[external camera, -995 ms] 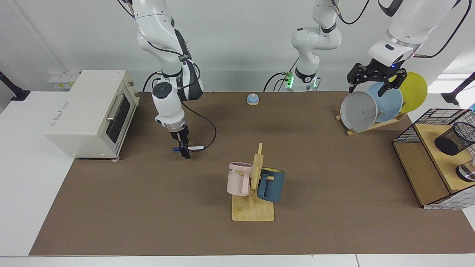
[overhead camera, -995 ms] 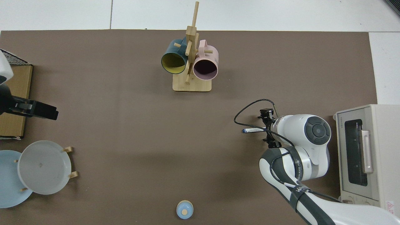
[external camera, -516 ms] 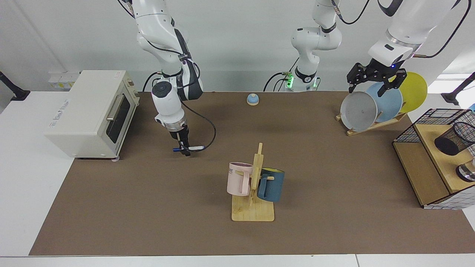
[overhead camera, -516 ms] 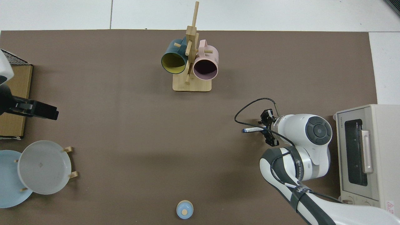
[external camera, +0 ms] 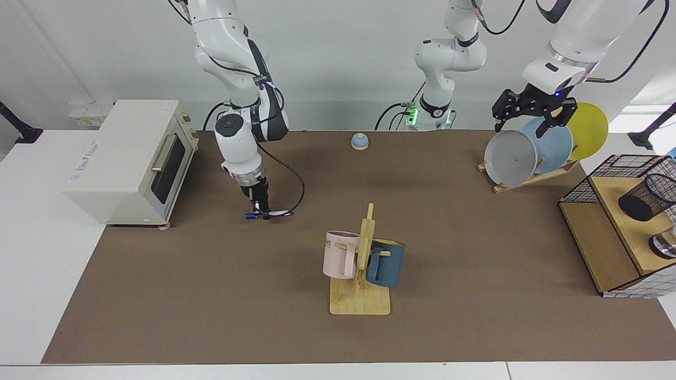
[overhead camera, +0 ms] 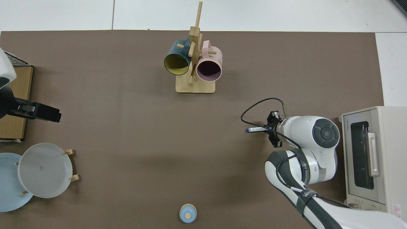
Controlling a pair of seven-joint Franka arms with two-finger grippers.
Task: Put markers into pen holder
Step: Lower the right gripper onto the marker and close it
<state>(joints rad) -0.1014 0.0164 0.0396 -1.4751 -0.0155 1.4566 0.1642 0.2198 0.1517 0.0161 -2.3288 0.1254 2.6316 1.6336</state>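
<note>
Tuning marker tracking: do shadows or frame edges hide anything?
Facing view: soft shadow under the right tool, shut on the marker; the pen holder is cut by frame edge; left tool waits open above the plates. Top view: marker plain, pen holder outside frame.

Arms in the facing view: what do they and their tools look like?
Both arms are white Franka-style, rounded joint housings with dark grey or black joint bands. The right arm's black tool is slim, and a loose black cable loops beside it. The left arm's black tool is bulkier, with a small blue light above it and black cables along the upper links.
</note>
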